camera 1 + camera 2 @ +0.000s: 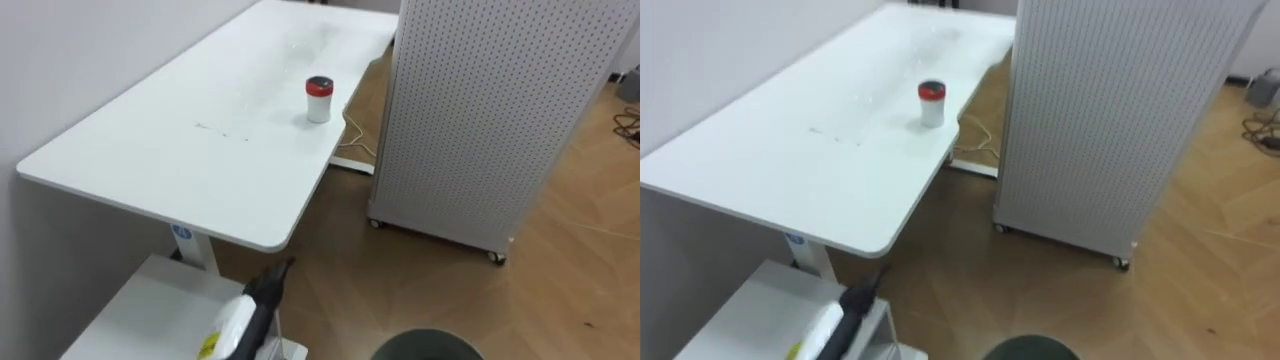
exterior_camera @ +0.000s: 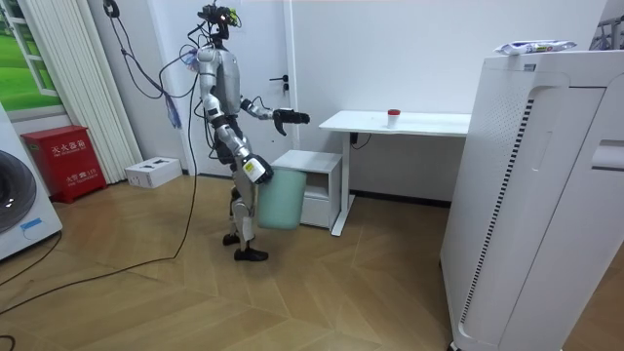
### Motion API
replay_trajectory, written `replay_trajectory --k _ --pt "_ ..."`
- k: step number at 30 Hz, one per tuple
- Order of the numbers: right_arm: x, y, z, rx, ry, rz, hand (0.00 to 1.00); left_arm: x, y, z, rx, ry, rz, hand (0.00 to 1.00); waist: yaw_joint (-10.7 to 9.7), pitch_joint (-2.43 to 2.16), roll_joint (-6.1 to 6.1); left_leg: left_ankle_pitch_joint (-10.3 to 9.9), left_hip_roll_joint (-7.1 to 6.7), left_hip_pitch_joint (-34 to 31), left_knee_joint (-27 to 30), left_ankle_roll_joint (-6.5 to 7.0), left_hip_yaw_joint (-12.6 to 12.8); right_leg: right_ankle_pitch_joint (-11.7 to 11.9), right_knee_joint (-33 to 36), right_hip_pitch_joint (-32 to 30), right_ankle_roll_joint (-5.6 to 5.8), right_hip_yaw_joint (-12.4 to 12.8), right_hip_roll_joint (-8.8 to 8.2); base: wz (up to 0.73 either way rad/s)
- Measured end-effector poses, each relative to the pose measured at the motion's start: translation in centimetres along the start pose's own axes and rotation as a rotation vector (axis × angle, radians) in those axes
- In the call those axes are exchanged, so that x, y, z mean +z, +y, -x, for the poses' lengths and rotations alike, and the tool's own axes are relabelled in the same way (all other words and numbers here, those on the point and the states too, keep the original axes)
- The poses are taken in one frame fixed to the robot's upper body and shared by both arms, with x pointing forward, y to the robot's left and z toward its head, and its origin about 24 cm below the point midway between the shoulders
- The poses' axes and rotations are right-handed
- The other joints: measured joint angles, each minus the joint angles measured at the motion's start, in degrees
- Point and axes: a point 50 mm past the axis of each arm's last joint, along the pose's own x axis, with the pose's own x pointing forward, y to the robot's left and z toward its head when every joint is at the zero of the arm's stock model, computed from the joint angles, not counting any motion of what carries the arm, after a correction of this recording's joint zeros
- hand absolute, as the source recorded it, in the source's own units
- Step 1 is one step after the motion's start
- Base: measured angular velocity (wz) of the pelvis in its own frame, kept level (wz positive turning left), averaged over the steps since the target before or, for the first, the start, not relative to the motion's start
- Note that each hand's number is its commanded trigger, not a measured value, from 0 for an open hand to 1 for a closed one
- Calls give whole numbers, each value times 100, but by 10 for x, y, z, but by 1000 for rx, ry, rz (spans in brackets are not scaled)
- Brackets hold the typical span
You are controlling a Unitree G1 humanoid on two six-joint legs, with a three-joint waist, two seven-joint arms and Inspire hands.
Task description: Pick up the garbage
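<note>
Left hand [image 1: 268,285], empty and uncurled, hovers short of the counter [image 1: 150,150]; the red-lidded canister [image 1: 318,99] by its right edge looks light and rigid, best gripped round the white body.

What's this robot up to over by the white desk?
The robot stands by a low white cabinet at the end of a white desk, its left hand stretched forward, open and empty. A small white jar with a red lid stands on the desk, untouched. A pale green bin is by its legs.
</note>
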Motion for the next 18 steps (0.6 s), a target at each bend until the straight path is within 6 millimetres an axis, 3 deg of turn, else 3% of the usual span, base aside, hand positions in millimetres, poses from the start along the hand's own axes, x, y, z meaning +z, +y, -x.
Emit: replay_trajectory --k 5,13,18 --pt "-19 -9 6 -27 73 31 100 3 11 0 73 -27 1 0 34 2 25 0 3 168 -85 1 -27 14 -92 179 16 -66 15 2" --pt "-26 -12 8 -31 99 84 100 29 38 -5 246 -163 34 0 46 28 101 1 3 187 -100 1 -163 19 -194 283 34 -158 7 9" --pt "-27 -13 9 -22 101 113 100 29 39 -5 264 -159 43 0 36 47 102 1 1 267 -104 1 -163 15 -194 356 37 -147 5 0"
